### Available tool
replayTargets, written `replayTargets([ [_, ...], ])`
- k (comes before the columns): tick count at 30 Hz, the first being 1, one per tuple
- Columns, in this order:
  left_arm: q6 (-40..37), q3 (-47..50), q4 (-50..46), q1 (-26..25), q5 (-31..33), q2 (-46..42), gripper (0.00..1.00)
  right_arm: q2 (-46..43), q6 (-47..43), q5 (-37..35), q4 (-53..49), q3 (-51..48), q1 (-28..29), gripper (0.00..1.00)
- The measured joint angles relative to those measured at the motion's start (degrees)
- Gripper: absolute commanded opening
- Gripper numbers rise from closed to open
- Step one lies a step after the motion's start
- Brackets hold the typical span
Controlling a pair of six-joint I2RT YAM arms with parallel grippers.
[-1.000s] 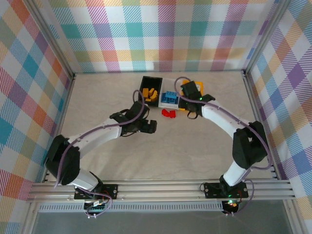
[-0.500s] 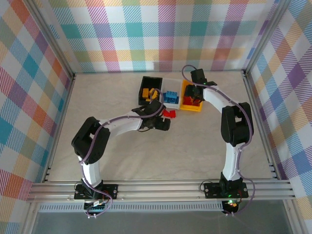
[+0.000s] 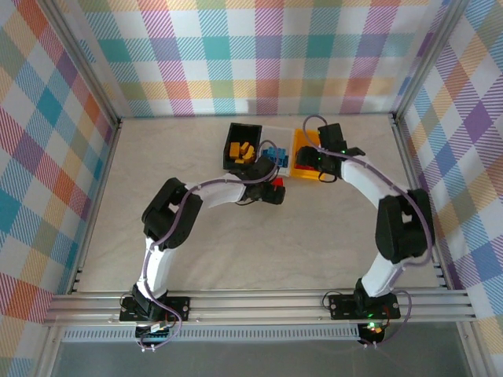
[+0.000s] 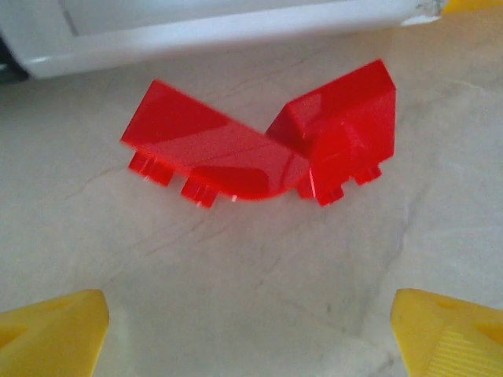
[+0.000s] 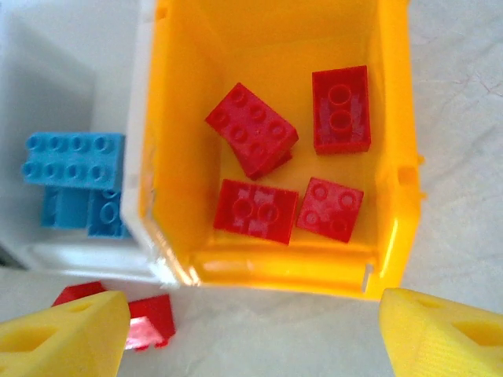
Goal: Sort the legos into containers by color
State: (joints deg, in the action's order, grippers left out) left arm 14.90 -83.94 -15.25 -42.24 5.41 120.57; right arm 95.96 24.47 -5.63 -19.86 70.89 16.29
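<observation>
Two red legos (image 4: 208, 149) (image 4: 346, 126) lie touching each other on the table in front of the white container (image 4: 236, 27), a short way ahead of my open left gripper (image 4: 251, 338) (image 3: 274, 192), whose yellow fingertips (image 4: 55, 334) have bare table between them. My right gripper (image 5: 251, 338) (image 3: 313, 165) hangs open over the near wall of the yellow container (image 5: 393, 157) (image 3: 299, 141), which holds several red legos (image 5: 255, 208). Blue legos (image 5: 75, 161) sit in the white container (image 5: 63, 255). Yellow-orange legos (image 3: 244, 151) fill the black container (image 3: 233, 133).
The three containers stand joined in a row at the back middle of the table. The two loose red legos (image 5: 149, 318) show at the lower left of the right wrist view. Checked walls (image 3: 251, 55) and metal posts enclose the table.
My left arm has stretched forward and right until its gripper reached the two red legos. My right gripper has shifted about over the yellow container and its jaws stand wider.
</observation>
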Motion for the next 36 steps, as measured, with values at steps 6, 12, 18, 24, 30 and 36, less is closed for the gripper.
replayTargets([
  [6, -1.9, -4.1, 1.6, 0.0, 0.2, 3.9, 0.93, -7.1, 0.6, 2.3, 0.7, -7.0, 0.0, 0.83],
  [12, -3.9, -5.4, 3.4, 0.0, -0.2, 5.3, 0.92, -9.6, 0.6, 3.0, 0.5, -10.6, 0.0, 0.83],
  [18, -5.4, -5.4, 6.5, -1.5, -3.8, 5.7, 0.92, -10.8, 0.6, 3.4, 0.6, -12.2, 0.0, 0.83],
  [24, -5.5, -5.2, 10.9, -8.5, -6.8, 6.8, 0.92, -15.0, 1.8, 6.1, 0.0, -16.6, -2.9, 0.83],
  [30, -4.6, 0.7, 17.6, -11.6, -6.2, 4.7, 0.92, -20.2, 2.5, 7.3, -1.2, -19.3, -7.0, 0.85],
  [36, -1.9, 11.9, 12.9, -14.0, -5.3, -5.9, 0.94, -20.0, 2.2, 8.5, -5.5, -19.1, -7.3, 0.81],
])
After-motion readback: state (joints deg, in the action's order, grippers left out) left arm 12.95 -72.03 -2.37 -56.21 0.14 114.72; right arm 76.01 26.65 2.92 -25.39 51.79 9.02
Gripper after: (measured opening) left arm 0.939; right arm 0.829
